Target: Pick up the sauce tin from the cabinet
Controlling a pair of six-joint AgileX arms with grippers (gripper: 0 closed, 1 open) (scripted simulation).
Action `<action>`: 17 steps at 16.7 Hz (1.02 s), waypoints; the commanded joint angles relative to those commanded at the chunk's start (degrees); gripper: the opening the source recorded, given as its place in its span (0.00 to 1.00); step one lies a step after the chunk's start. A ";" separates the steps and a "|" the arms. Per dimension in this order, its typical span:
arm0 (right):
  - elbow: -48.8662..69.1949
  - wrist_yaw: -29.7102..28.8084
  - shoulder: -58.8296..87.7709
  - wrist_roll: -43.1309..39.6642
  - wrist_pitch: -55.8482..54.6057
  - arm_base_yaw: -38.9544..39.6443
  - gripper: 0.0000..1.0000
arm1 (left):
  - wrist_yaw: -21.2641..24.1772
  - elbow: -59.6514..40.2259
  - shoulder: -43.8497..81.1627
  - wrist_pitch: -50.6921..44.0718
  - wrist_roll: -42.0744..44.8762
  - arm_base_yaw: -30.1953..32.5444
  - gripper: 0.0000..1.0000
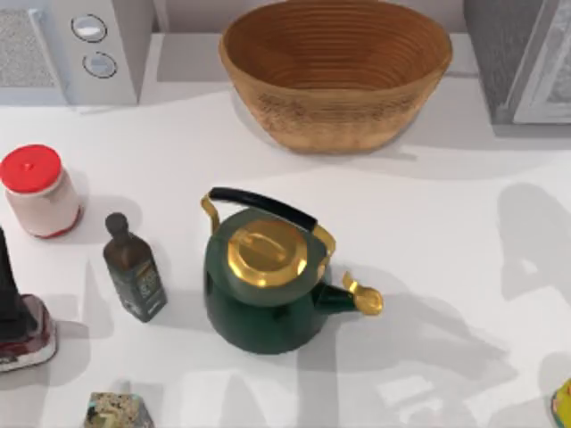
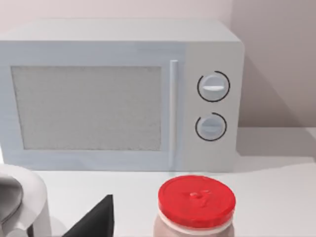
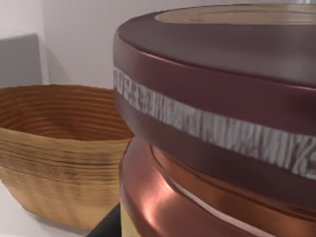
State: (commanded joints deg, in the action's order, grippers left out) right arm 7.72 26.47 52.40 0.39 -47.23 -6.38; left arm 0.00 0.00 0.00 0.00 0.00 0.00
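While the sauce tin [image 3: 222, 123] sat very close to the right wrist camera, its dark maroon rim and coppery side showed big, with the woven basket [image 3: 54, 148] behind it. I cannot tell if the right claw was apart or together. From above, the cabinet [image 1: 522, 58] stood at the table's [image 1: 428, 205] far right corner, the green kettle [image 1: 263, 285] in the middle, and the red-lidded jar [image 1: 36, 189] at the left.

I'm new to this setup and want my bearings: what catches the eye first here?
The dark green kettle with a gold lid and black handle stands mid-table in the top view, with a large woven wooden basket behind it. In the right wrist view, a dark maroon cylindrical sauce tin looms very close, the basket beside it.
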 joint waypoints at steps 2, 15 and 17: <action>1.79 5.77 11.40 0.16 -10.20 -1.27 0.00 | 0.00 0.00 0.00 0.00 0.00 0.00 1.00; 7.82 29.96 63.55 1.06 -54.37 -7.81 0.00 | 0.00 0.00 0.00 0.00 0.00 0.00 1.00; 7.86 30.26 64.19 1.07 -54.93 -7.92 0.00 | 0.00 0.00 0.00 0.00 0.00 0.00 1.00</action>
State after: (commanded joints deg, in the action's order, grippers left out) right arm 15.58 56.73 116.59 1.46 -102.16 -14.30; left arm 0.00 0.00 0.00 0.00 0.00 0.00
